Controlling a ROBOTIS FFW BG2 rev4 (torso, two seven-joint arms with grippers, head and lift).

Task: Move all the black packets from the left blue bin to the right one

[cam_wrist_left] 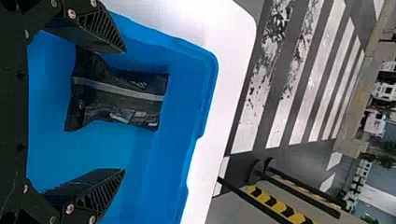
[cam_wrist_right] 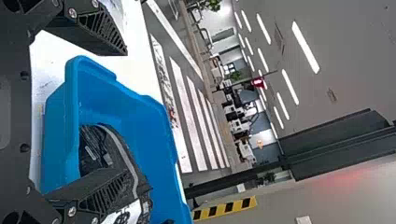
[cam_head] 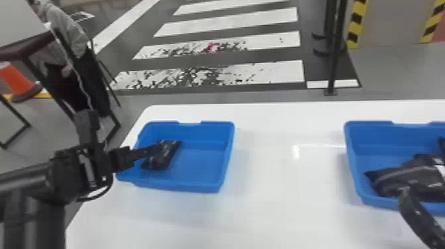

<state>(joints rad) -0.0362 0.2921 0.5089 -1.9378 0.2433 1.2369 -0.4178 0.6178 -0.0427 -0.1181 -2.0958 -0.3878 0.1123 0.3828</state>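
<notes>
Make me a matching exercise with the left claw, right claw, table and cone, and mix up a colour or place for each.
1. left claw
2. right claw
3. table
4. cone

A. white
B. at the right bin
C. orange
D. at the left bin

Right pairs: 1-D, 2-B, 3-A, 4-C

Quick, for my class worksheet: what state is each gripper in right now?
Left gripper: open, holding nothing, at the left blue bin.
Right gripper: open, holding nothing.
</notes>
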